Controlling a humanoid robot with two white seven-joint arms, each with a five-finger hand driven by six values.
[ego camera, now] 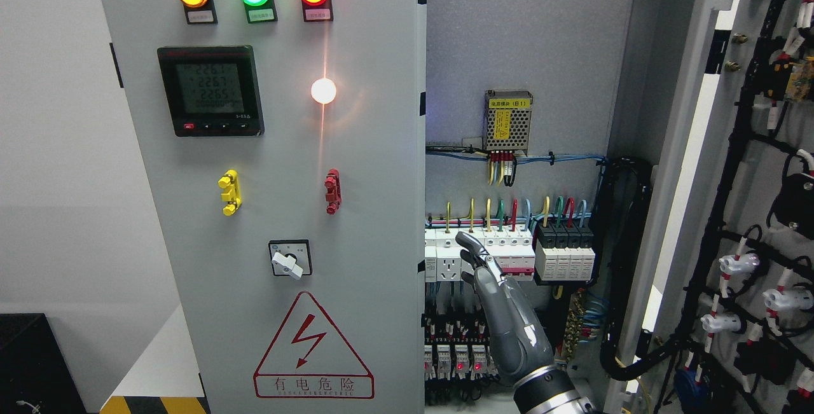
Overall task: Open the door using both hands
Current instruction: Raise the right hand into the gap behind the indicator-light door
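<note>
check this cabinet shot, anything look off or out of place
Nothing looks damaged or spilled. The right door stands swung wide, its wired back showing, and the right hand sits inside the cabinet close to the exposed breakers.

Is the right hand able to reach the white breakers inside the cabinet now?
Probably yes: the right hand is already inside the open cabinet, directly before the white breakers, and nothing appears between them.

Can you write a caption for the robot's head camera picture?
Robot hand reaches into an electrical cabinet, right door swung open, left door closed.
</note>
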